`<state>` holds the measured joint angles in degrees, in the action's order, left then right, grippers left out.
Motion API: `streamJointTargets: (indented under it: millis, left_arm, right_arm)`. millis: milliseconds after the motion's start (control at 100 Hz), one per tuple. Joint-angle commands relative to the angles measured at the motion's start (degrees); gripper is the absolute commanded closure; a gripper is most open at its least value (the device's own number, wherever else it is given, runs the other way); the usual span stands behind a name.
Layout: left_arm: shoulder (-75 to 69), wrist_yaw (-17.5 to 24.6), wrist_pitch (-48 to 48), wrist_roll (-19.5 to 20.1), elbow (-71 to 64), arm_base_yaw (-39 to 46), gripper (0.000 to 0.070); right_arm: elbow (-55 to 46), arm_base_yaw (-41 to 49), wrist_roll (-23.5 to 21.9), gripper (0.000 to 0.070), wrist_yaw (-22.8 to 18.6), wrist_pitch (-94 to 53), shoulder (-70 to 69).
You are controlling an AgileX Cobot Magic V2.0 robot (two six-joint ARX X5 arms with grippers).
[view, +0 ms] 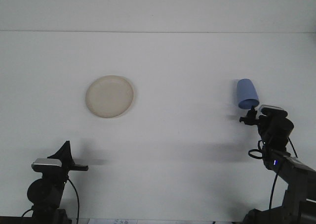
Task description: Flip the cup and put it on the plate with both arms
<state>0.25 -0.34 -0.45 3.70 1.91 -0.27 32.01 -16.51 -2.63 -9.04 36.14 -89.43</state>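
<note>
**Spotter:** What do you want from this approach?

**Operator:** I want the right gripper (249, 116) to come at the blue cup (247, 94) squarely, fingers either side of its wall near the open end, so the cup doesn't roll off when I close. It lies on its side, which I judge makes it easy to nudge. Slow and level is my plan.

**Spotter:** Where does the cup sit relative to your hand?

**Operator:** On the right side of the white table (173, 66), just beyond the right gripper, its open mouth facing toward me. The gripper's tip is right at the mouth's rim; I can't say whether it touches.

**Spotter:** Fingers open?

**Operator:** I can't tell from this front view; the tip is small and dark. It holds nothing that I can see.

**Spotter:** And the other side?

**Operator:** The left gripper (65, 147) hangs low at the near left, well apart from the cream plate (109, 96), which lies bare on the left half. It grips nothing.
</note>
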Motion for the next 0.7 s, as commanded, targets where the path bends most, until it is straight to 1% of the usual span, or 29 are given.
streamJointTargets:
  millis: [0, 170, 230, 260, 290, 360, 370, 380, 520, 610, 690]
  left_arm:
    - [-0.1, -0.2, 0.6, -0.2, -1.1, -0.1, 0.0685]
    - [-0.1, -0.2, 0.6, -0.1, -1.1, -0.1, 0.0685]
    - [-0.1, -0.2, 0.5, -0.2, -1.1, -0.1, 0.0685]
    - [-0.1, -0.2, 0.5, -0.2, -1.1, -0.1, 0.0685]
    - [-0.1, -0.2, 0.5, -0.1, -1.1, -0.1, 0.0685]
    - [-0.1, -0.2, 0.5, -0.2, -1.1, -0.1, 0.0685]
    - [-0.1, -0.2, 0.5, -0.2, -1.1, -0.1, 0.0685]
    - [-0.1, -0.2, 0.5, -0.2, -1.1, -0.1, 0.0685]
    - [-0.1, -0.2, 0.5, -0.2, -1.1, -0.1, 0.0685]
    - [-0.1, -0.2, 0.6, -0.1, -1.1, -0.1, 0.0685]
    - [-0.1, -0.2, 0.6, -0.1, -1.1, -0.1, 0.0685]
  right_arm:
    - [2.3, -0.1, 1.9, 0.0296, -0.2, 1.1, -2.4]
    - [8.1, -0.1, 4.5, 0.0296, -2.1, 1.2, -7.3]
    - [10.4, -0.1, 5.3, 0.0298, -3.8, 1.1, -9.1]
    - [11.3, -0.1, 5.7, 0.0318, -5.1, 1.1, -9.9]
    - [12.2, -0.1, 5.8, 0.0389, -6.4, 1.1, -10.6]
    - [14.1, -0.1, 5.9, 0.0662, -8.8, 0.6, -12.0]
    - [14.3, -0.1, 5.9, 0.0691, -9.1, 0.5, -12.1]
    - [14.4, -0.1, 5.9, 0.07, -9.4, 0.2, -12.1]
    - [15.0, 0.0, 5.8, 0.07, -11.0, -0.2, -11.3]
    - [15.0, 0.5, 5.7, 0.07, -13.2, -1.8, -8.9]
    - [15.0, 1.7, 5.7, 0.07, -13.4, -4.5, -5.6]
